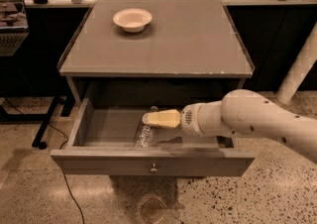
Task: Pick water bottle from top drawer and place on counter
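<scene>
The top drawer [99, 157] stands pulled open below the counter [198, 39]. Inside it lies the water bottle [144, 136], a clear crinkled bottle lying lengthwise with its neck toward the back. My gripper [148, 118], cream-coloured at the end of the white arm, reaches in from the right. It hovers just over the bottle's neck end and hides most of that end.
A small white bowl [132, 19] sits on the counter's back left. A dark stand with a cable [49, 124] is on the floor to the left. A white post [299, 69] rises at the right. The drawer knob [153, 169] faces the camera.
</scene>
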